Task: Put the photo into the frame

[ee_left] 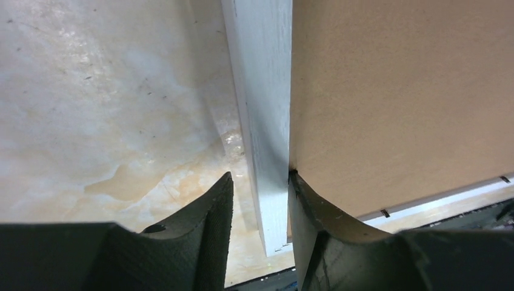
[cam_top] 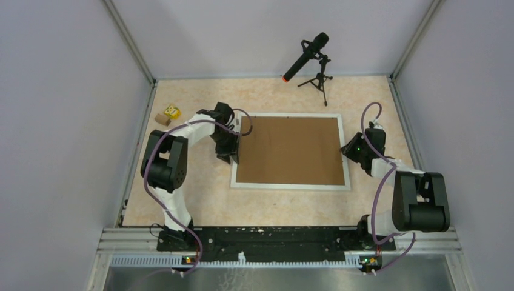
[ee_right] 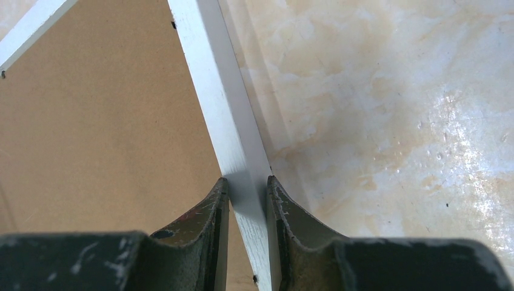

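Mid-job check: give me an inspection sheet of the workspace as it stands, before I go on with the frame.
Surface: marbled beige table, glossy, with faint stains in the wrist views.
Job's things: frame lies flat, with a brown backing board face up inside it; photo not seen.
Clutter: small yellow item and brown block at the far left; microphone on a tripod at the far edge.
Grippers: left gripper straddles the frame's left moulding, with a gap at one finger; right gripper is closed on the right moulding.
Cables: purple cables loop along both arms.
Surroundings: grey walls on three sides; black rail at the near edge.
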Robot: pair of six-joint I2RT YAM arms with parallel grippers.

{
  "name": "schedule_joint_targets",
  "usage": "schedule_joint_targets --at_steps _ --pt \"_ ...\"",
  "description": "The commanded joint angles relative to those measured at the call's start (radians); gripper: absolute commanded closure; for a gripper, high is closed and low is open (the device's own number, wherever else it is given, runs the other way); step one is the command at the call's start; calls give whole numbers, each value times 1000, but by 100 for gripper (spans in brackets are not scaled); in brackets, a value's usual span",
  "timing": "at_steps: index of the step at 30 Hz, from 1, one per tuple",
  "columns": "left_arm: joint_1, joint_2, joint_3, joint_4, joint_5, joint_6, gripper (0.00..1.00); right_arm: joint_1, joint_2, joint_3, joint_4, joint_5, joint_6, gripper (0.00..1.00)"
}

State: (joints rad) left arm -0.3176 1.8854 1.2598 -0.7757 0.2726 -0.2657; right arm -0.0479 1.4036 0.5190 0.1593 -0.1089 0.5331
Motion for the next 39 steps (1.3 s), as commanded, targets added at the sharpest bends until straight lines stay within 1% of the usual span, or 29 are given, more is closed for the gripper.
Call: schedule_joint_targets --at_steps 1,3,5,7,8,10,13,15,18,19,20,24,25,27,30,32,34,36,37,39 --pt "-91 192 2 108 -335 -29 56 34 32 -12 -120 -12 -10 100" --pt "-145 224 16 71 -468 -38 54 34 29 -13 -121 -11 -10 100" --pt "-179 226 49 27 -560 -45 51 35 25 -12 -121 -7 -10 100" --pt "-200 144 79 -12 -665 -43 43 34 25 -13 -121 0 -10 100" --pt "-205 72 90 -21 -680 -41 39 34 27 -12 -122 3 -10 100" --pt "-203 -81 117 -30 -613 -46 31 35 26 -7 -123 14 -10 100" --pt "-204 -308 97 -18 -401 -111 22 34 23 17 -156 33 -21 99" --pt "-204 -446 -8 42 -235 -213 20 34 19 46 -224 36 -32 94" --pt "-227 -622 -316 243 46 -474 20 35 4 85 -310 32 -48 85" --pt "-242 -655 -395 288 90 -554 20 35 -3 93 -326 26 -53 84" --pt "-268 -683 -447 321 96 -622 20 35 -11 98 -339 21 -61 83" --pt "-429 -785 -614 485 27 -877 20 35 -33 116 -393 19 -78 80" --pt "-479 -803 -651 532 3 -939 20 36 -35 119 -404 21 -80 79" --pt "-528 -816 -731 624 -42 -1048 19 38 -32 122 -413 15 -85 78" --pt "-546 -787 -815 756 -90 -1166 17 42 -17 129 -427 14 -89 76" --pt "-547 -749 -824 838 -138 -1152 17 66 -2 133 -434 5 -85 75" --pt "-544 -696 -781 816 -238 -1118 18 90 9 134 -448 14 -75 75" --pt "-536 -635 -741 803 -317 -1087 17 131 1 121 -458 36 -59 76" --pt "-523 -605 -722 789 -336 -1077 16 151 -8 111 -458 45 -47 77" --pt "-467 -548 -700 780 -305 -1062 17 181 -29 85 -463 47 -19 79"
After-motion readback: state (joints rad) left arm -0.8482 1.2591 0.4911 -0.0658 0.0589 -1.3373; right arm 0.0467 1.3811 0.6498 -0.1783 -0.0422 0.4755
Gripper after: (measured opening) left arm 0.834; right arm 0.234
